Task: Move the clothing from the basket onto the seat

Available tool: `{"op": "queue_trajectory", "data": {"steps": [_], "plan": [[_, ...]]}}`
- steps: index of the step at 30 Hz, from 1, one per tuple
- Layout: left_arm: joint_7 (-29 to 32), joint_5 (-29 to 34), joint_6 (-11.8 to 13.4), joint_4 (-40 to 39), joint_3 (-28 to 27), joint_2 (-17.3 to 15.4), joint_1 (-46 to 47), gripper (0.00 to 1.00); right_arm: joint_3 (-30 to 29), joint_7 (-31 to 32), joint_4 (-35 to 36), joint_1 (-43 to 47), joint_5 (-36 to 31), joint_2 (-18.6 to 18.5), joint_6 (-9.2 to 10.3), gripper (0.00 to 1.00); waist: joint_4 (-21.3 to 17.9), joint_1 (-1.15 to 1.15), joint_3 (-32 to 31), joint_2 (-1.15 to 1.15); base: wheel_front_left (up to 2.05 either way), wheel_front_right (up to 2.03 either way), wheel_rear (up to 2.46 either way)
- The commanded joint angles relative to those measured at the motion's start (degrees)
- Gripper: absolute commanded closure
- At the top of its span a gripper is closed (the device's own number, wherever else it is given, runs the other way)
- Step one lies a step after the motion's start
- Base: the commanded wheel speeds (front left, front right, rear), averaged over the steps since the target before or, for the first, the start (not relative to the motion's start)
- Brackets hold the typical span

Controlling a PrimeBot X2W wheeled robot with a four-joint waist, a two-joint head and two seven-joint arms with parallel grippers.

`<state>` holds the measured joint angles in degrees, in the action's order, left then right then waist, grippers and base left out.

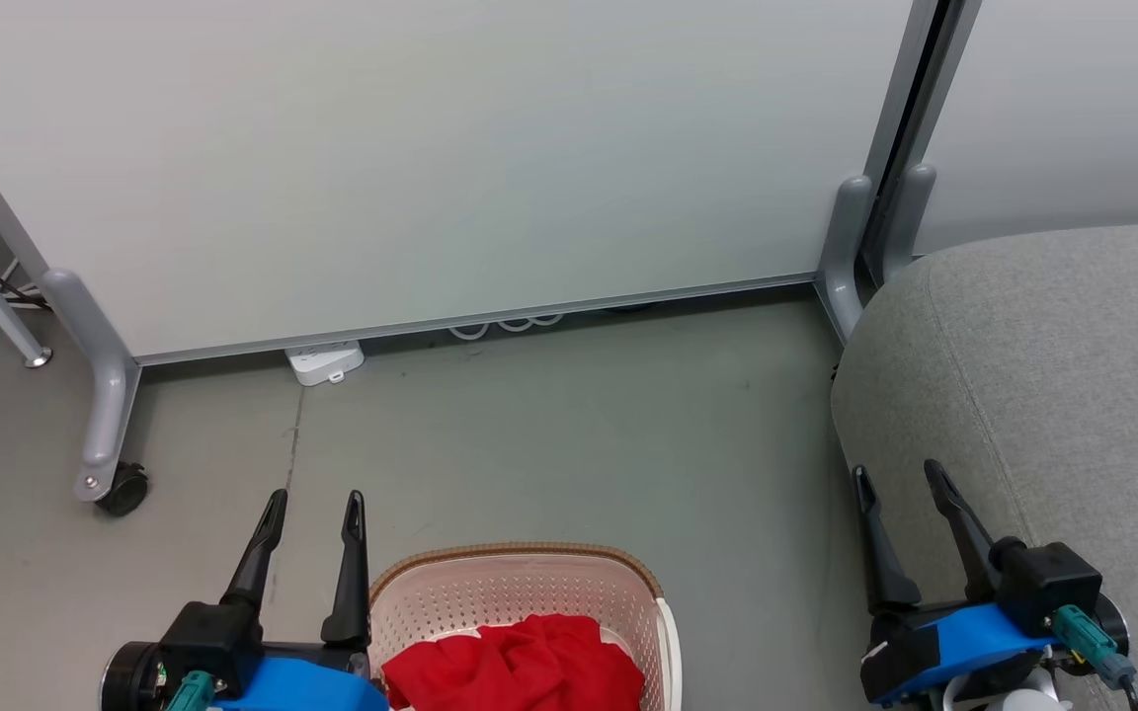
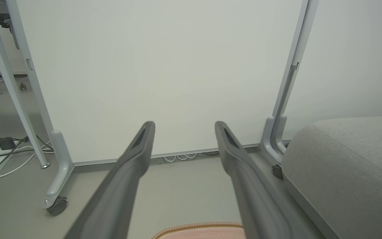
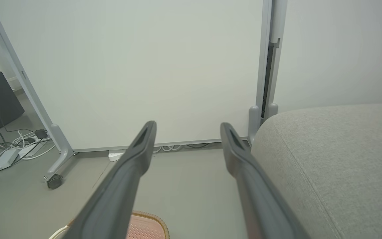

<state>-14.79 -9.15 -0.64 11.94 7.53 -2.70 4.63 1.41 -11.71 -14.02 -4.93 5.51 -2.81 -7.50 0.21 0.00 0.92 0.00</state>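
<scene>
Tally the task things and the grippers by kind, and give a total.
Bright red soft fabric clothing heap: 1 (garments inside cannot be told apart)
Cream-white perforated plastic basket with brown rim: 1
Grey fabric-upholstered seat cushion: 1
Dark two-fingered grippers: 2 (left gripper, right gripper, both open)
Total: 5

The cream perforated plastic basket (image 1: pixel 520 592) holds soft red cloth (image 1: pixel 520 667); the grey seat cushion (image 1: pixel 1053 395) is matt woven fabric.

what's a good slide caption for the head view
Left gripper and right gripper both open, red clothing in the laundry basket between them, grey seat on the robot's right.
</scene>
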Motion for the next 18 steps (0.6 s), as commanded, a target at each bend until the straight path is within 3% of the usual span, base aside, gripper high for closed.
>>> {"op": "queue_trajectory", "data": {"steps": [1, 18], "plan": [[-0.5, 1.0, 0.2, -0.2, -0.1, -0.3, 0.2, 0.0, 0.1, -0.5, 0.1, -0.9, -0.8, -0.1, 0.02, 0.0, 0.0, 0.0, 0.0, 0.0, 0.0, 0.0, 0.0], [-0.4, 0.3, -0.1, 1.0, -0.2, -0.3, 0.0, 0.0, -0.1, -0.3, 0.1, -0.4, -0.5, -0.1, 0.02, 0.0, 0.3, 0.0, -0.3, 0.0, 0.0, 0.0, 0.0]]}}
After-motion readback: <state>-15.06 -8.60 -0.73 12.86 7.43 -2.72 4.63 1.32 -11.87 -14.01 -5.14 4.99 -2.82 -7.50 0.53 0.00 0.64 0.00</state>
